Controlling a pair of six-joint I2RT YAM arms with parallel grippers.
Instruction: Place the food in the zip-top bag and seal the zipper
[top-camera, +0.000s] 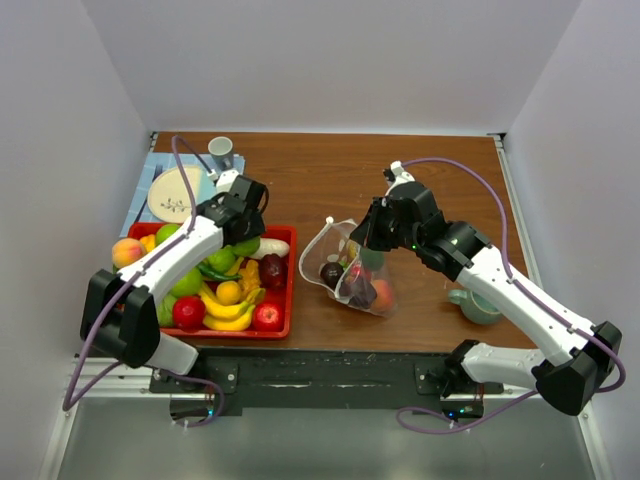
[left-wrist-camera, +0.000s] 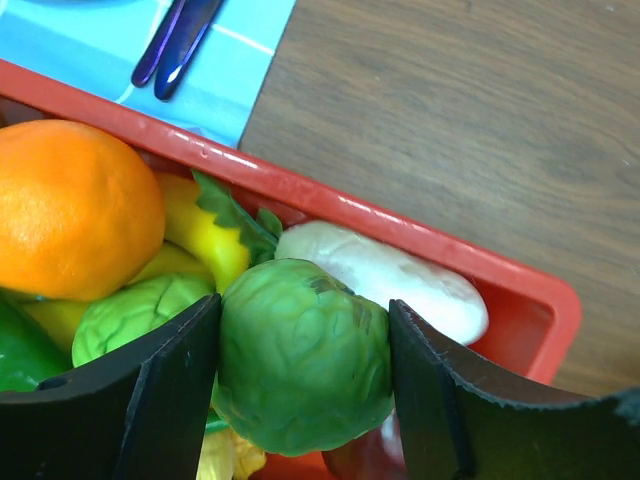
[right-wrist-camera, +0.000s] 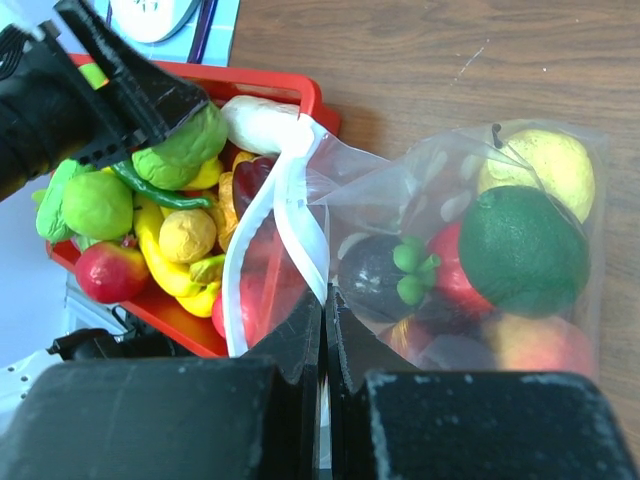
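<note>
My red tray (top-camera: 292, 285), worktop's left edge: fruit (top-camera: 229, 293) heap; bag (right-wrist-camera: 380, 180) mid-worktop: more fruit.
Left gripper (left-wrist-camera: 303, 315) clamps green sprout (left-wrist-camera: 300, 375), right gripper (right-wrist-camera: 323, 300) pinches bag.

Tray (top-camera: 293, 290) left of bag (top-camera: 318, 262); food (top-camera: 188, 312) in both.

Bright, even overhead light; glare streaks the zip-top bag (right-wrist-camera: 420, 200).

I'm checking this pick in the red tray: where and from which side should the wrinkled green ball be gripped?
Grip the green ball across its widest middle, coming from above. It is round, and both of its flanks are exposed. The left claw presses on exactly those flanks.
</note>
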